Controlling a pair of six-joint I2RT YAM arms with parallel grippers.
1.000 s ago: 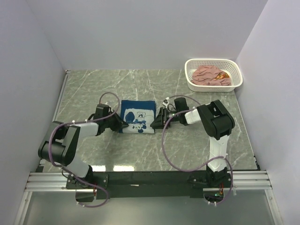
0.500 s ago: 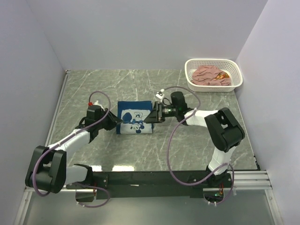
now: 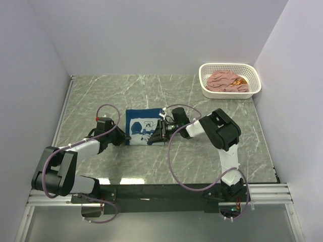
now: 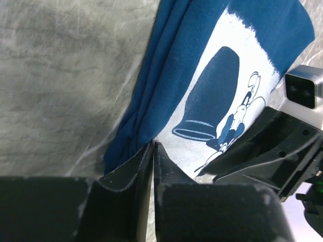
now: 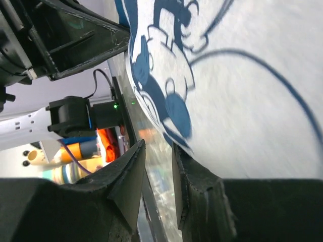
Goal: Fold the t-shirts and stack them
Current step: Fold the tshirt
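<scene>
Two t-shirts are in view. The navy t-shirt [image 3: 139,117] lies folded into a small rectangle at the middle of the top view, flat on the table [image 3: 101,96], with its white cartoon print facing up. The pink t-shirt [image 3: 224,80] lies bunched inside the one white basket [image 3: 206,91] at the upper right, well apart from the navy one.

Two grippers flank the navy t-shirt at its left and right edges in the top view. The left gripper [image 3: 123,137] is at the lower left corner. In the left wrist view its fingers [image 4: 136,166] are pressed almost together, with only a thin slit between them and their tips against the folded blue edge. Whether any cloth is caught in that slit I cannot tell.

The right gripper [image 3: 158,136] is at the lower right corner. In the right wrist view its jaws stand a little apart. Table shows through the gap, and the printed cloth's edge reaches the tip of one finger [image 5: 189,169].

Each arm trails one looping purple cable [image 3: 174,164], so there are two cables in all.
</scene>
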